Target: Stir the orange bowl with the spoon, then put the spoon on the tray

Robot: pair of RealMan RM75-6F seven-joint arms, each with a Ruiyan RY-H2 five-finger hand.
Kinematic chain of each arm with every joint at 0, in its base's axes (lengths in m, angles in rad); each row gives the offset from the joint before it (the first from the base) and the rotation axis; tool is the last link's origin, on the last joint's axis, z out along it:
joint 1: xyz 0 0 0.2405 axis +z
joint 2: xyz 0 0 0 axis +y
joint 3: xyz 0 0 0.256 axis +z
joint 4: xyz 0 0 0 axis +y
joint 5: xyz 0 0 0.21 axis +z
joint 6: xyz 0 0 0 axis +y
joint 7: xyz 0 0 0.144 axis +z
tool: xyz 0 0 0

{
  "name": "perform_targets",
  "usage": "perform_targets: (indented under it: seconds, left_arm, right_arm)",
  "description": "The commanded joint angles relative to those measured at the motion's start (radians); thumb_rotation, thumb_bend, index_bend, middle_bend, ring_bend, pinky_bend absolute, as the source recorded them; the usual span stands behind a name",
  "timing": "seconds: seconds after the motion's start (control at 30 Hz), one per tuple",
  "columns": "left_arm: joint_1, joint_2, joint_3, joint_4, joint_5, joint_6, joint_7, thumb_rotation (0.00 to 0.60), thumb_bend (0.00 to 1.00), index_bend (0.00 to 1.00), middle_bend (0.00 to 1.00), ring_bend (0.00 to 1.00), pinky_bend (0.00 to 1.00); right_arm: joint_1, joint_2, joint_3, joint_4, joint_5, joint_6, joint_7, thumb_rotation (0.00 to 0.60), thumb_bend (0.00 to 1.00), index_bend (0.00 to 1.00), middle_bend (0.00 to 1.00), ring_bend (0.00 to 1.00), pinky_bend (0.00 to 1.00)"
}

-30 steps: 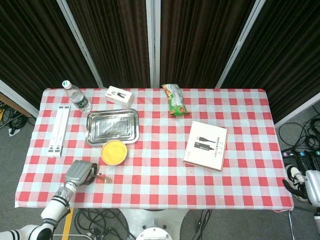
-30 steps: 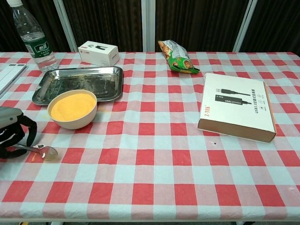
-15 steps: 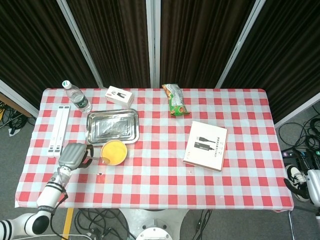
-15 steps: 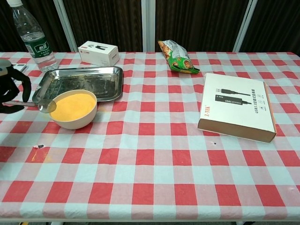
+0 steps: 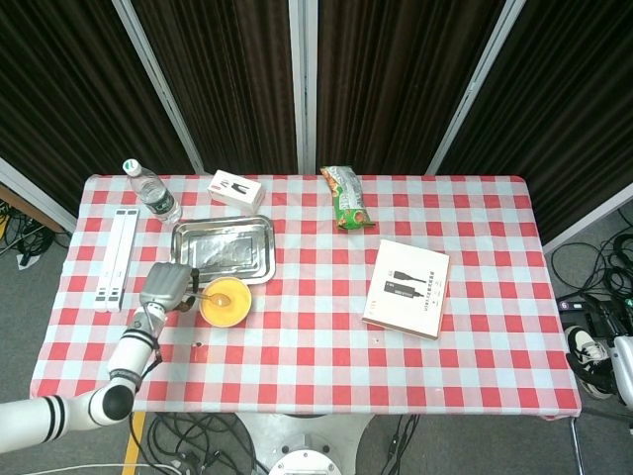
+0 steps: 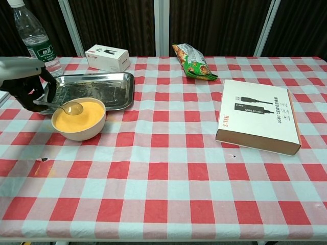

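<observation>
The orange bowl (image 5: 226,302) (image 6: 79,119) sits on the checked cloth just in front of the steel tray (image 5: 223,249) (image 6: 87,91). My left hand (image 5: 166,286) (image 6: 24,84) holds the spoon (image 6: 61,106) by its handle, to the bowl's left. The spoon's head hangs over the bowl's left part, right at its orange contents (image 5: 217,295). My right hand is only partly visible, at the right edge of the head view.
A water bottle (image 5: 152,192) (image 6: 35,41) and a white box (image 5: 235,189) (image 6: 107,57) stand behind the tray. A snack bag (image 5: 346,198) (image 6: 193,62) and a flat cable box (image 5: 406,287) (image 6: 259,116) lie to the right. White strips (image 5: 116,257) lie at the far left.
My left hand lifted the spoon off the cloth near the front edge and carried it back and rightward, so its head now sits over the bowl.
</observation>
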Motion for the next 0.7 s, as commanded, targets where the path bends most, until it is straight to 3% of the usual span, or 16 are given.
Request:
perform_targets:
  seconds: [0.03, 0.43, 0.7]
  left_arm:
    - [-0.018, -0.007, 0.018, 0.003, -0.022, 0.012, 0.024, 0.6, 0.41, 0.59, 0.94, 0.85, 0.93]
    - [-0.021, 0.04, 0.059, -0.046, 0.016, 0.044, 0.003, 0.6, 0.41, 0.44, 0.93, 0.85, 0.93]
    - [0.025, -0.003, 0.109, 0.039, 0.186, 0.071, -0.095, 0.6, 0.33, 0.54, 0.95, 0.86, 0.93]
  right_arm:
    - [-0.001, 0.001, 0.001, 0.001, 0.002, 0.001, 0.001, 0.6, 0.17, 0.09, 0.22, 0.0, 0.13]
    - [-0.001, 0.024, 0.024, -0.006, 0.015, 0.022, 0.0, 0.6, 0.17, 0.09, 0.22, 0.0, 0.13]
    - [0.009, 0.048, 0.05, -0.005, 0.047, 0.011, 0.01, 0.6, 0.17, 0.09, 0.22, 0.0, 0.13]
